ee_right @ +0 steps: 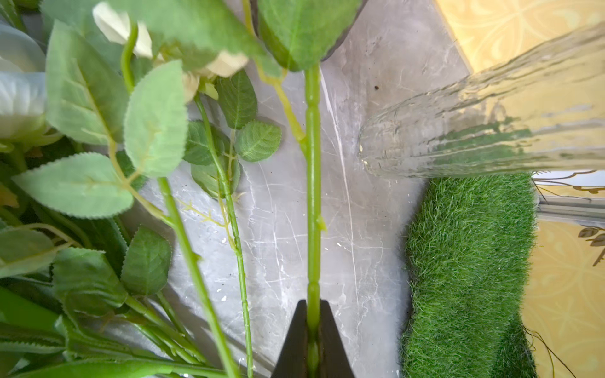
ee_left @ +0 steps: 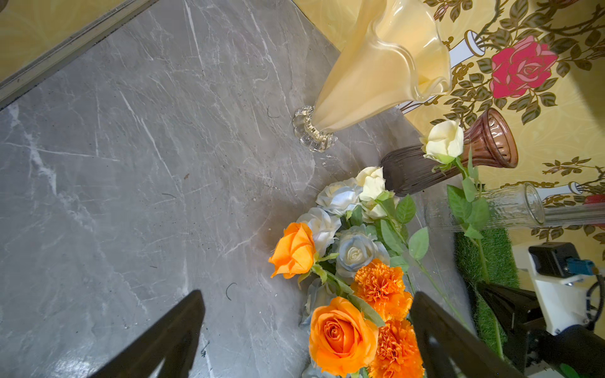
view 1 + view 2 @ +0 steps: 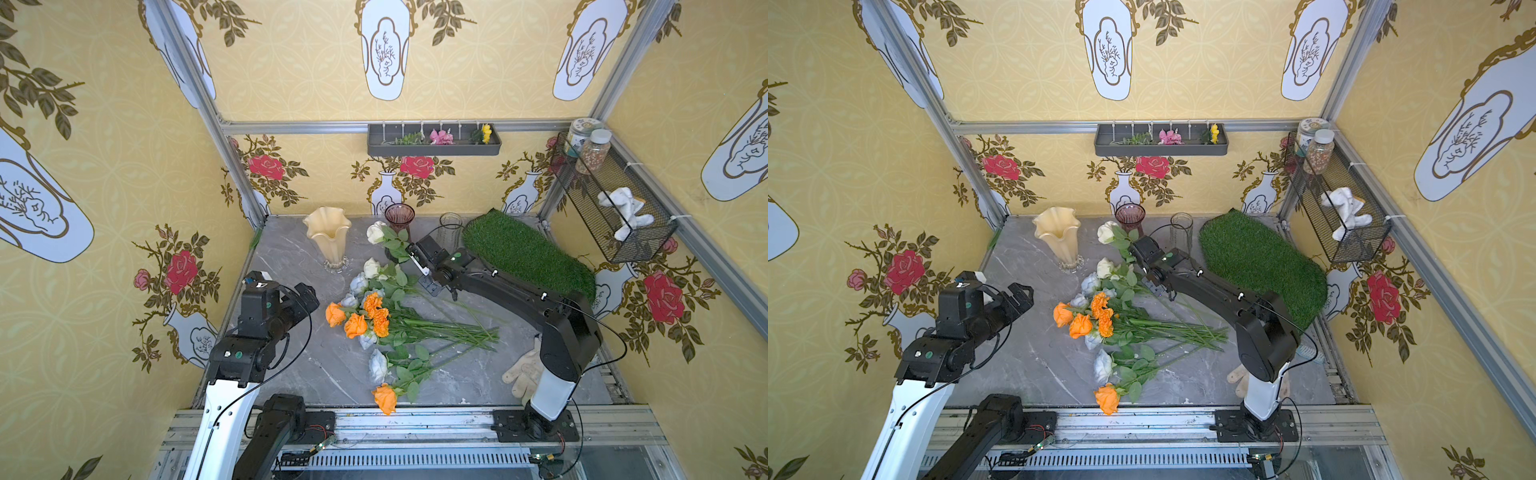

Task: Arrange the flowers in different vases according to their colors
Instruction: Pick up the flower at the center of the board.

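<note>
The flowers (image 3: 374,320) lie in a heap mid-table: orange roses, marigolds, pale blue and cream roses. My right gripper (image 1: 313,302) is shut on the green stem (image 1: 312,196) of a cream-white rose (image 3: 376,232), whose head is raised in front of the purple vase (image 3: 399,216). The cream-yellow vase (image 3: 328,237) stands at the back left and the clear glass vase (image 3: 451,228) at the back right, beside the held stem. My left gripper (image 2: 307,294) hangs open left of the heap, high above the table with nothing between its fingers.
A green grass mat (image 3: 528,253) covers the back right of the table. A beige glove (image 3: 523,372) lies by the right arm's base. One orange rose (image 3: 385,398) rests at the table's front edge. A wire basket (image 3: 615,199) hangs on the right wall.
</note>
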Motion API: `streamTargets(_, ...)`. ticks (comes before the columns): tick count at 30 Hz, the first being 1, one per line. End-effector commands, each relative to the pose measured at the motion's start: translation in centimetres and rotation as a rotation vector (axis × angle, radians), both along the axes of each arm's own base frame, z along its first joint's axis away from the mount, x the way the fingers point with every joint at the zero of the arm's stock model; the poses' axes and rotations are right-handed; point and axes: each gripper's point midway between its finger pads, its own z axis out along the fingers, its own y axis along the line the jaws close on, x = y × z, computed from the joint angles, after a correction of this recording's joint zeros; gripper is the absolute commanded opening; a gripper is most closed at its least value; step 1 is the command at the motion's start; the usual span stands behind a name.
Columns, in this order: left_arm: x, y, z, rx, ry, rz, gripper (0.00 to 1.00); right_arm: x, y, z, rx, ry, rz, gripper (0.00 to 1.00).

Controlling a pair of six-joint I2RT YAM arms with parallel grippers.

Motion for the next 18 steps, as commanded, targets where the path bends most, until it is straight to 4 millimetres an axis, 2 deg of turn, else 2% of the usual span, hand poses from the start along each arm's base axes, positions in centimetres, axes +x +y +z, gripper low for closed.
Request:
streamTargets(1, 0.2, 0.0, 0.1, 0.003, -0.01, -0.002, 1.0, 0.3, 1.0, 0.0, 0.069, -0.023, 0.014, 0.0)
streamTargets(4, 0.2, 0.0, 0.0, 0.003, -0.006, -0.003, 1.0, 1.3, 2.2, 1.2, 0.18, -0.116, 0.065, 0.0)
streamTargets(8, 0.3, -0.1, -0.2, 0.001, 0.001, -0.007, 1.0, 3.3, 3.3, 5.3, 0.386, -0.232, 0.1, 0.0)
streamTargets(11, 0.4, -0.3, -0.1, -0.007, -0.001, -0.016, 1.0, 3.9, 4.3, 8.4, 0.483, -0.253, 0.116, 0.0)
streamTargets(14, 0.4, -0.9, 0.3, -0.029, -0.021, -0.046, 1.0, 3.0, 6.1, 10.7, 0.531, -0.217, 0.154, 0.0)
streamTargets(18, 0.4, -3.2, 1.4, -0.107, -0.057, -0.154, 0.97, 0.0, 7.9, 12.5, 0.683, -0.039, 0.116, 0.0)
